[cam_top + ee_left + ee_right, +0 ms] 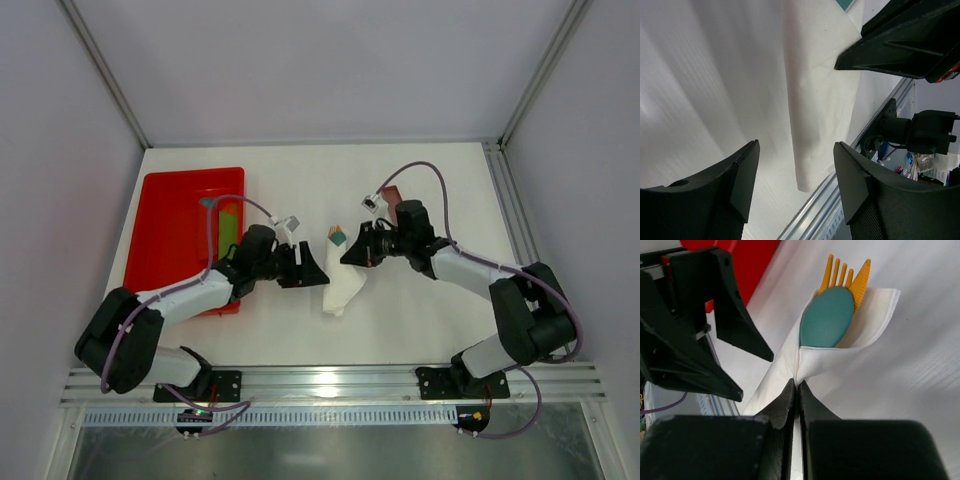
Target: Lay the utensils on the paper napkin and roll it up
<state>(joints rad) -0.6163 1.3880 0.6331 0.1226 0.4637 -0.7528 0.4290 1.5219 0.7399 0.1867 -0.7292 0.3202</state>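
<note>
The white paper napkin [342,290] is held up off the table, folded around the utensils [337,237], whose heads stick out at its far end. In the right wrist view these are a teal spoon [827,317], an orange fork [836,271] and an orange knife [860,284] inside the napkin [870,322]. My right gripper [798,384] is shut on a fold of the napkin just below the spoon. My left gripper [315,268] is open and empty at the napkin's left side; the napkin's [820,100] near end shows between its fingers [747,170].
A red tray [170,230] stands at the left with a green strip [229,215] in it. A reddish-brown bar [392,195] lies behind the right wrist. The metal rail [330,385] runs along the table's near edge, close to the napkin's end.
</note>
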